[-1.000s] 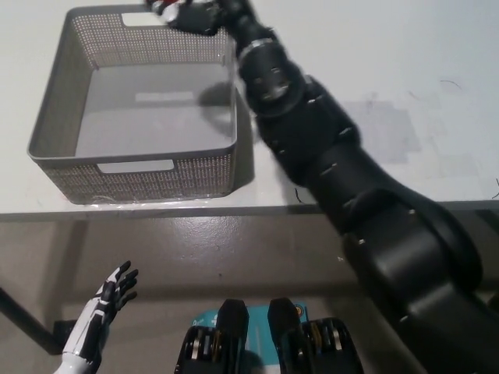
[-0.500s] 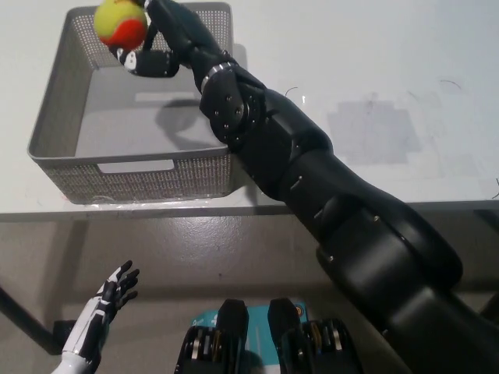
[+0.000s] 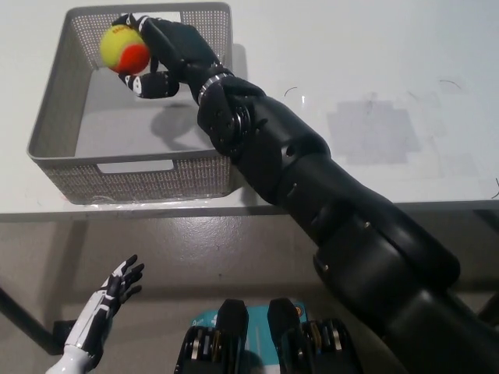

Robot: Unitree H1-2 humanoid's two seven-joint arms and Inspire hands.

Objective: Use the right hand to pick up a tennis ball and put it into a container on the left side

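A yellow and orange tennis ball (image 3: 124, 48) is held in my black right hand (image 3: 160, 53), which is shut on it above the inside of the grey mesh basket (image 3: 62, 86) at the table's left. The right arm reaches across the basket's right wall from the lower right. The basket's floor shows bare with the hand's shadow on it. My white left hand (image 3: 105, 308) rests low at the lower left, below the table edge, fingers spread and holding nothing.
The white table (image 3: 374, 70) extends right of the basket, with a grey patch (image 3: 374, 132) on it. The table's front edge (image 3: 234, 209) runs across the middle of the picture; the floor lies below it.
My right hand has swung from the basket's far rim to over its inside, and the ball has come into view and sunk a little lower. The left hand has barely moved.
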